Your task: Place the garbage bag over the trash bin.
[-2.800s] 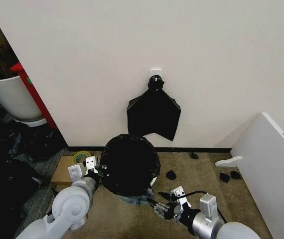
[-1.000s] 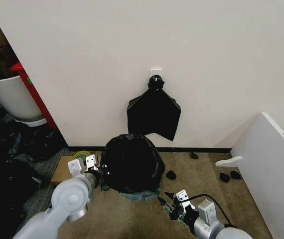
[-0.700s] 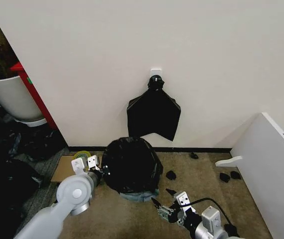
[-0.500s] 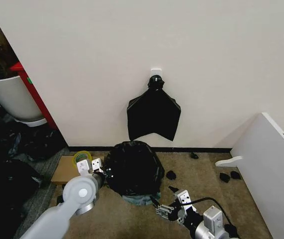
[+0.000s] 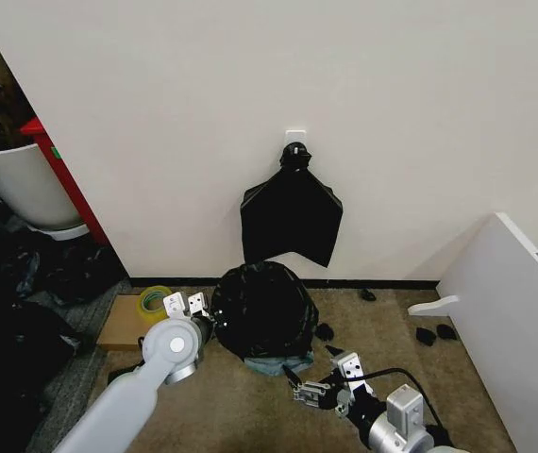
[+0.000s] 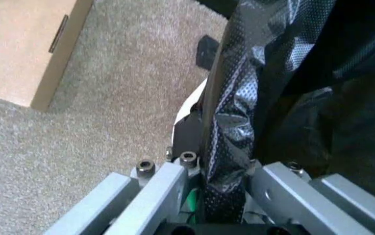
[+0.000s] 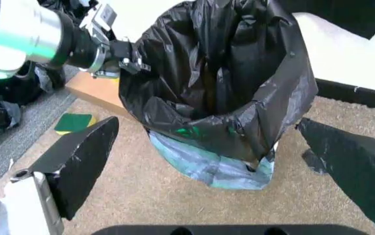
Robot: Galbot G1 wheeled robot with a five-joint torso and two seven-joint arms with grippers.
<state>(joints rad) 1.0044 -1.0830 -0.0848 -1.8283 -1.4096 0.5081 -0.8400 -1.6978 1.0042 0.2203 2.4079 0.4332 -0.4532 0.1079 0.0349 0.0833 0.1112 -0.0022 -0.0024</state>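
While the bag (image 5: 265, 310) is sitting draped over the bin (image 5: 278, 363) on the carpet by the wall, the left claw (image 5: 193, 307) is pinching a fold of the bag's rim (image 6: 230, 147) at the bin's left side, its fingers (image 6: 164, 188) closed on the plastic. Only the bin's pale green base is showing below the black film (image 7: 210, 166). The right claw (image 5: 321, 382) is hanging open just in front of the bin, high over the carpet, its two dark fingers (image 7: 79, 159) spread wide and touching nothing. A cardboard box (image 5: 123, 326) is lying just beside the left arm.
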